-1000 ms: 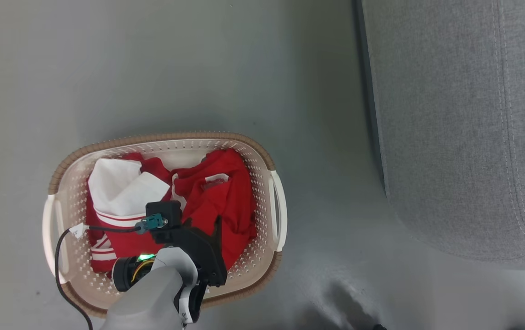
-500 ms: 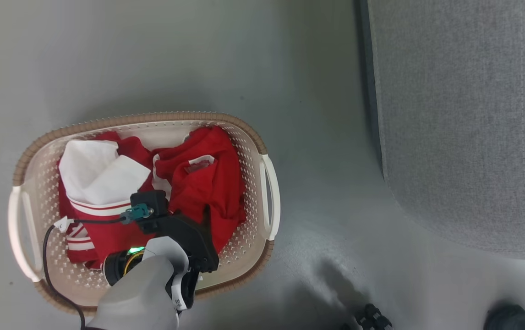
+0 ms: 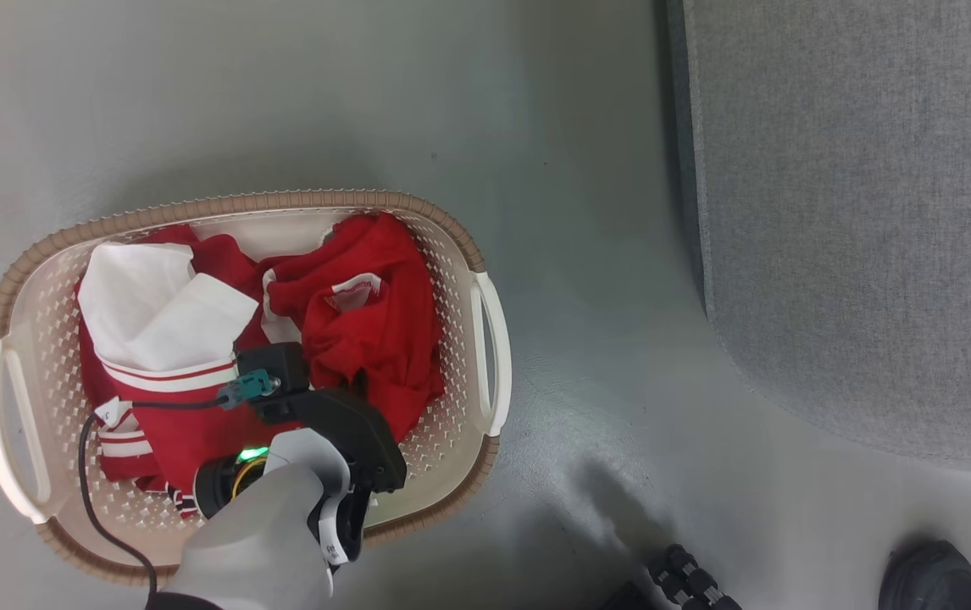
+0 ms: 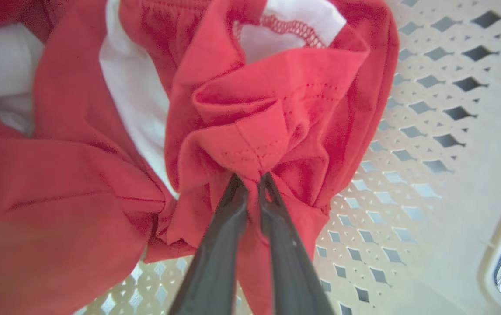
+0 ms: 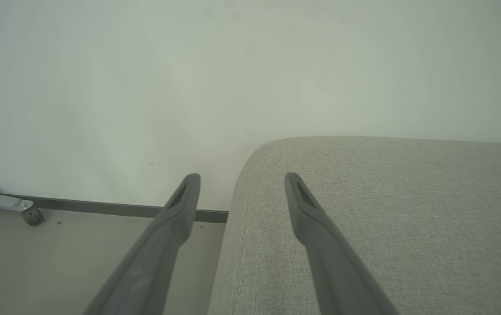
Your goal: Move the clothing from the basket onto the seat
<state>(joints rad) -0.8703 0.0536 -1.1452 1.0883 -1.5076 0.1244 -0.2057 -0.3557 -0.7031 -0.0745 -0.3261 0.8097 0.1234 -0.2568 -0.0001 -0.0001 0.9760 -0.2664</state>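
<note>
**Head view.** None of the clothing (image 3: 367, 339) is on the seat (image 3: 858, 212). The whole red-and-white heap lies inside the basket (image 3: 223, 203). A white piece sits toward the basket's left handle and a red bundle toward its right handle. The seat stands well apart from the basket, off its right-handle side, with bare floor (image 3: 587, 254) between them. What shows of the cushion is bare. The pale left forearm (image 3: 257, 542) comes in over the basket's near rim, and its dark wrist body sits over the middle of the heap. The fingers are hidden beneath it.

**Left wrist view.** The left gripper (image 4: 249, 179) has its jaws drawn narrow, pinching a bunched fold of red fabric with a stitched hem. The cloth gathers to the tips. The basket's perforated wall is just beside the fold. The rest of the garment sits low within the basket, not lifted clear.

**Right wrist view.** The right gripper (image 5: 241, 179) has its jaws spread wide with nothing between them. It is held away from the basket, near the seat's rounded corner. The cushion top is bare here too.

**Progress, as I judge it.** This is the very start: one grasp is made and nothing has been delivered. This piece has yet to be lifted over the basket rim, carried across the floor and dropped on the seat. The same goes for the white piece and the remaining red garments.
</note>
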